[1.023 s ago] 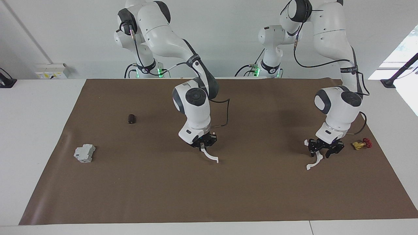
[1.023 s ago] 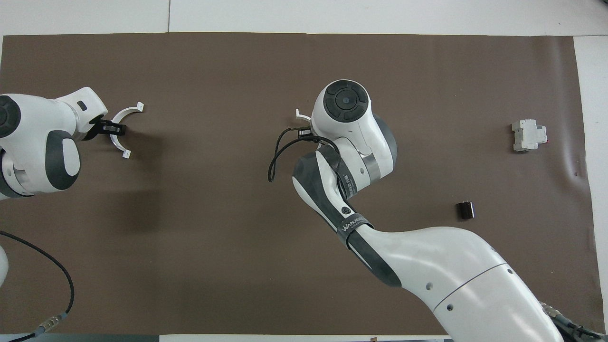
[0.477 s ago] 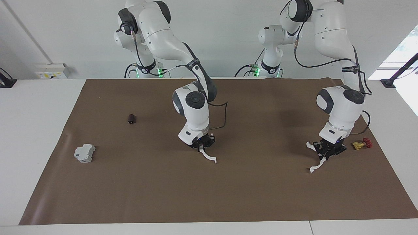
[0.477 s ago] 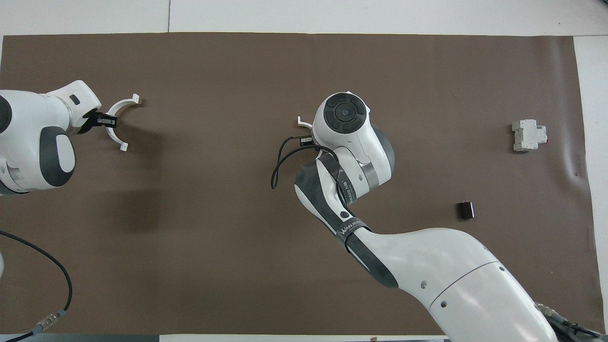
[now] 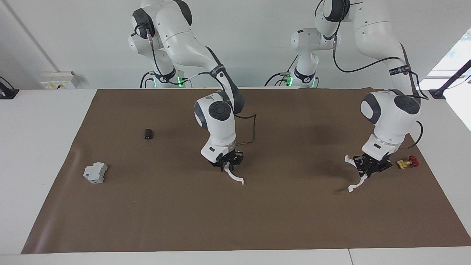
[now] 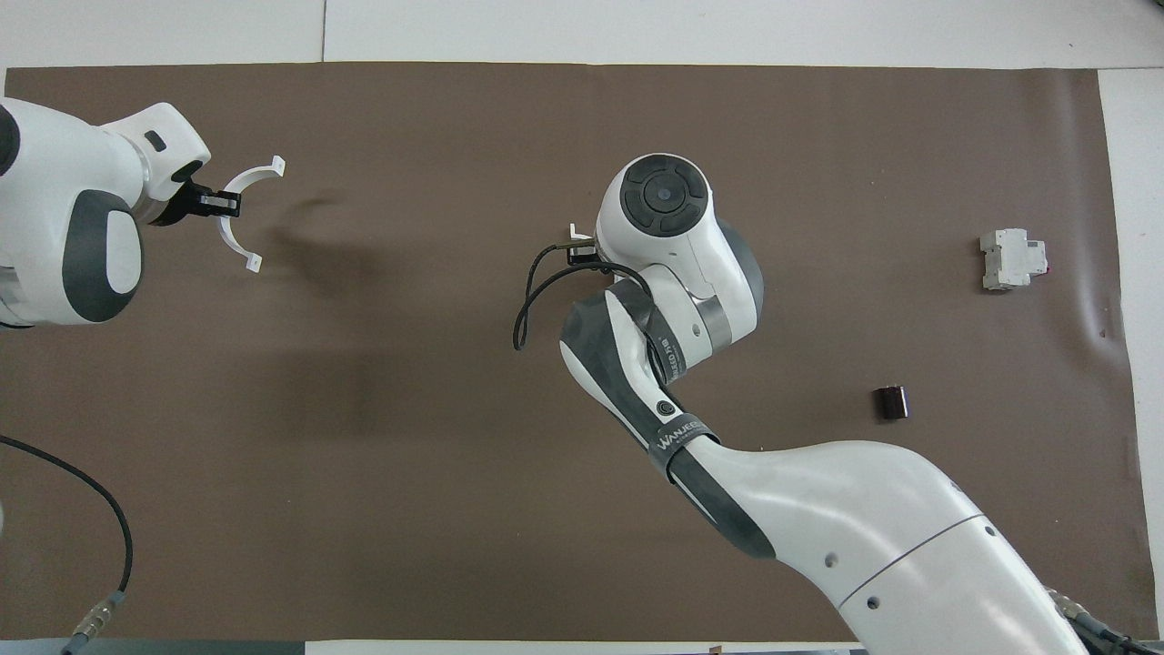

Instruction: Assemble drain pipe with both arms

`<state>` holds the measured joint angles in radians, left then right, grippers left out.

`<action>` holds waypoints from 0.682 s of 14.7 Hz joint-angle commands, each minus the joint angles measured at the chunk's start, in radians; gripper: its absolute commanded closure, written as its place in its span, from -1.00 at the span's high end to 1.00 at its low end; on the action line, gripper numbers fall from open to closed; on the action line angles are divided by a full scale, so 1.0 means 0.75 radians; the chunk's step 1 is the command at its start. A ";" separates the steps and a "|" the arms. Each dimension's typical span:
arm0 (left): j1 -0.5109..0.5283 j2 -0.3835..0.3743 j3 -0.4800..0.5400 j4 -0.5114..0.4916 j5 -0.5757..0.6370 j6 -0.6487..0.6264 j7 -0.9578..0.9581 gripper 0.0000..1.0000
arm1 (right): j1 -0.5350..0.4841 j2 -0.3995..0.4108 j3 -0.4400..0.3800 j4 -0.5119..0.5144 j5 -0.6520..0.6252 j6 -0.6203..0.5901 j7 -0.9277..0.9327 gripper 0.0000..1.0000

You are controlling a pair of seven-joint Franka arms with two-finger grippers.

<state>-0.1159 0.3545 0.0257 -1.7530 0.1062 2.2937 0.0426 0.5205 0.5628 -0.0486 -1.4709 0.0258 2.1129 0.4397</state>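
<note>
Beside the red-and-yellow valve (image 5: 406, 162), the left gripper (image 5: 369, 170) clamps a half-ring (image 5: 356, 183).

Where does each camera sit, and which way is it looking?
Facing view: high across the table, facing the robots; left arm and right arm with bases at top.
Overhead view: above the robots' end, looking steeply down; only the arms' outer links show.
Shared: brown mat, grey block, dark cylinder, seen half a turn apart.

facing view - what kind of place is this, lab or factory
Most likely a robotics lab or test bench: two white arms mounted at a table under a plain brown mat, with a bare white wall and only small loose parts about.
</note>
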 commanded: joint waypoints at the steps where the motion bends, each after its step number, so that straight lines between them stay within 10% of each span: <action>1: -0.164 0.004 0.019 0.016 0.085 -0.062 -0.279 -1.00 | -0.113 -0.171 -0.001 0.010 -0.014 -0.190 -0.036 1.00; 10: -0.596 0.188 0.017 0.130 0.210 -0.127 -0.923 -1.00 | -0.569 -0.652 -0.001 -0.053 -0.010 -0.825 -0.373 1.00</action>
<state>-0.5263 0.4389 0.0225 -1.7328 0.2381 2.2346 -0.5719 0.1537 0.1350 -0.0628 -1.4373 0.0197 1.5115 0.2433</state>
